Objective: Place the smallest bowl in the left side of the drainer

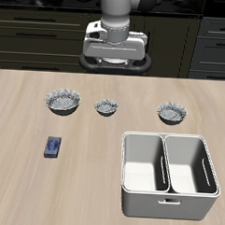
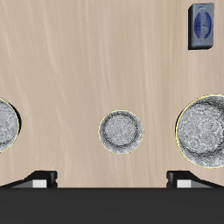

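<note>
Gripper (image 1: 113,60): hangs high over the table's back edge, touching nothing. Fingers (image 2: 42,178) stand wide apart, nothing between them.
Small bowl (image 1: 106,107): middle of a row of three bowls across the back half of the table, upright, on the bare wood. In the wrist view (image 2: 120,131) it sits centred between the two fingertips, well clear of them.
Large bowl (image 1: 63,101): one end of the row, well apart from the small bowl.
Mid bowl (image 1: 171,112): other end of the row, just behind the drainer.
Drainer (image 1: 167,196): near the front edge, two deep compartments side by side, both holding nothing. Apart from the small bowl.
Blue object (image 1: 54,146): small, flat, lies in front of the large bowl.
</note>
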